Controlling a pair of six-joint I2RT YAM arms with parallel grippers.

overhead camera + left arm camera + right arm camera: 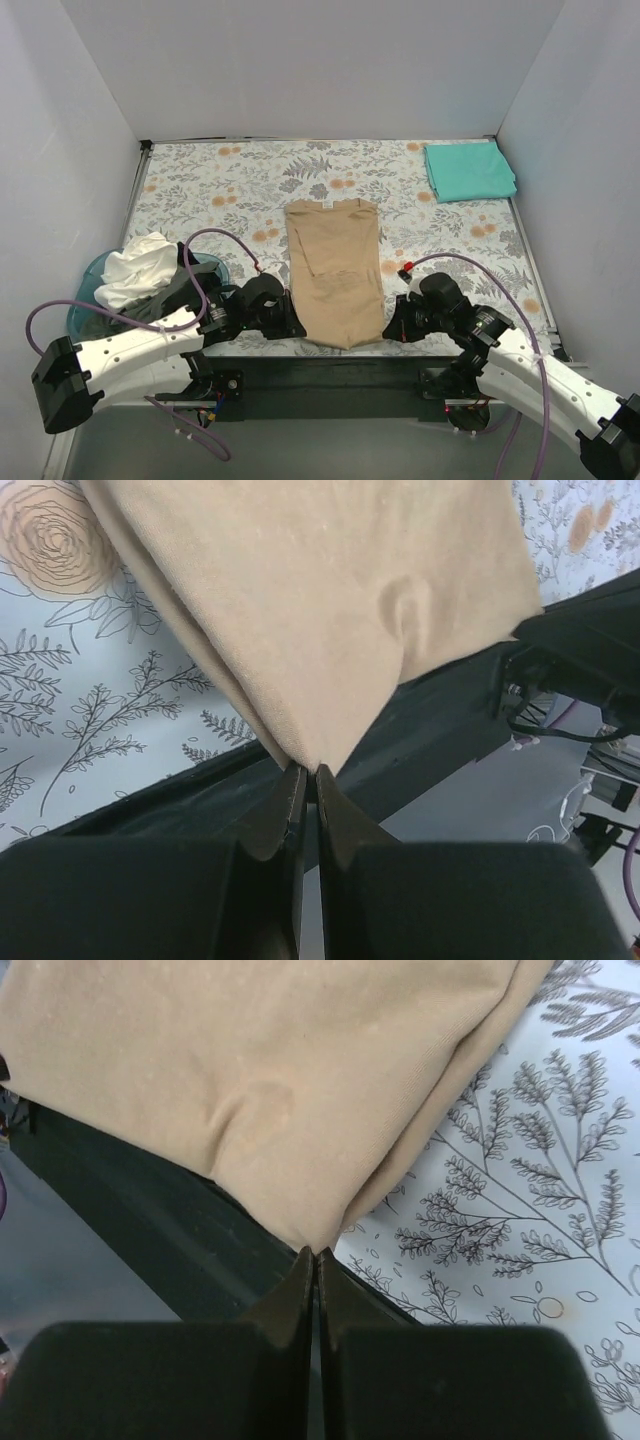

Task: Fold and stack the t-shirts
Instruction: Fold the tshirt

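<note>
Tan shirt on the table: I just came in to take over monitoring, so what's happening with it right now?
Both arms are working the tan t-shirt, folded into a narrow strip in the middle of the table. The left gripper and the right gripper are each shut on one near corner of it, at the table's near edge. A teal t-shirt lies folded in the far right corner; a white t-shirt is heaped in the blue basket on the left.

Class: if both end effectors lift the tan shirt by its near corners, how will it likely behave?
Probably floppy: the tan shirt dimples near the left end effector. Likely to sag between it and the right end effector, being pinched only at corners.
</note>
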